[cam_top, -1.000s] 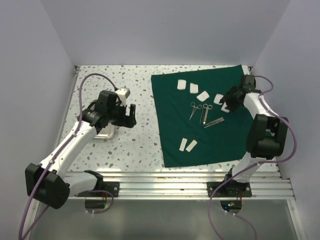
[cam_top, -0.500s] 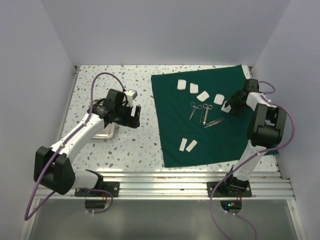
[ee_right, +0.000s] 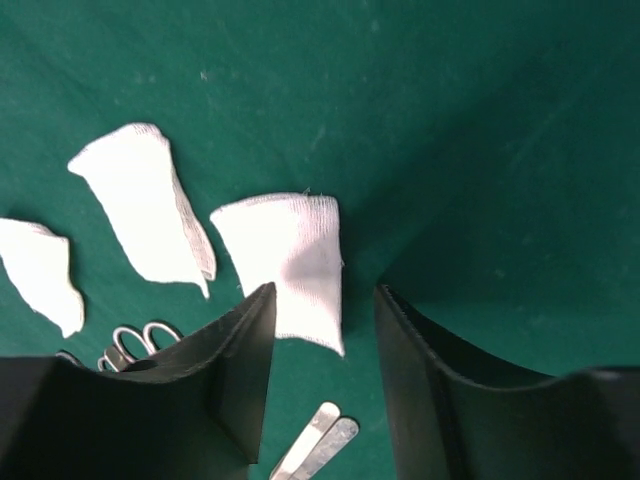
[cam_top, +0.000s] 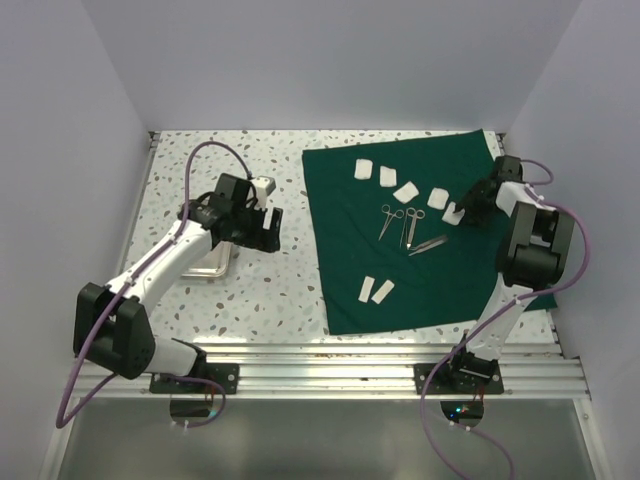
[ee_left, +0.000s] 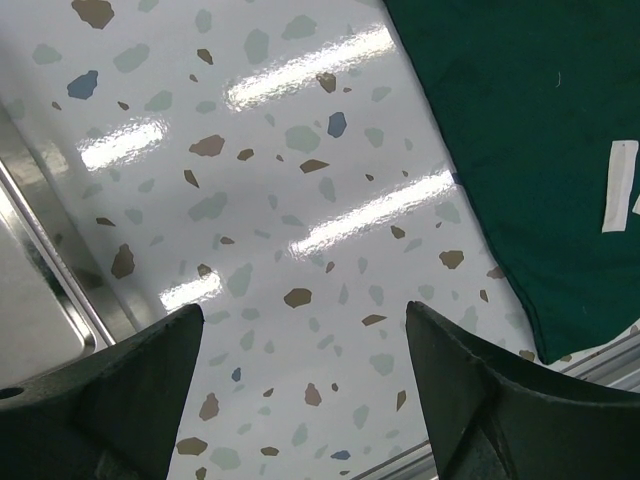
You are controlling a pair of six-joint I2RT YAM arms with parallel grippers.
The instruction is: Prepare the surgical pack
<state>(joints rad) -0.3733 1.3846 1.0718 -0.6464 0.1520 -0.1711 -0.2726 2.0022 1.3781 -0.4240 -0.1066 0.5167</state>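
Observation:
The dark green drape [cam_top: 420, 270] lies spread on the right half of the table. On it are two steel scissors [cam_top: 397, 222], tweezers [cam_top: 428, 244] and several white gauze pieces [cam_top: 405, 191]. The steel tray [cam_top: 207, 266] sits at the left, partly under my left arm. My left gripper [cam_top: 268, 230] is open and empty over bare table between tray and drape; its wrist view [ee_left: 305, 310] shows the drape edge [ee_left: 520, 120]. My right gripper [cam_top: 470, 206] is open just above a gauze piece [ee_right: 290, 262], which lies at its fingertips [ee_right: 250, 330]. The tweezers' rounded ends show below.
White walls close the table in on the left, back and right. An aluminium rail [cam_top: 350, 355] runs along the near edge. The tray rim [ee_left: 45, 250] shows at the left of the left wrist view. Two more gauze pieces [cam_top: 376, 290] lie near the drape's front.
My left gripper has moved a little right, off the tray toward the drape. My right gripper has shifted slightly right over the rightmost gauze. Nothing was picked up.

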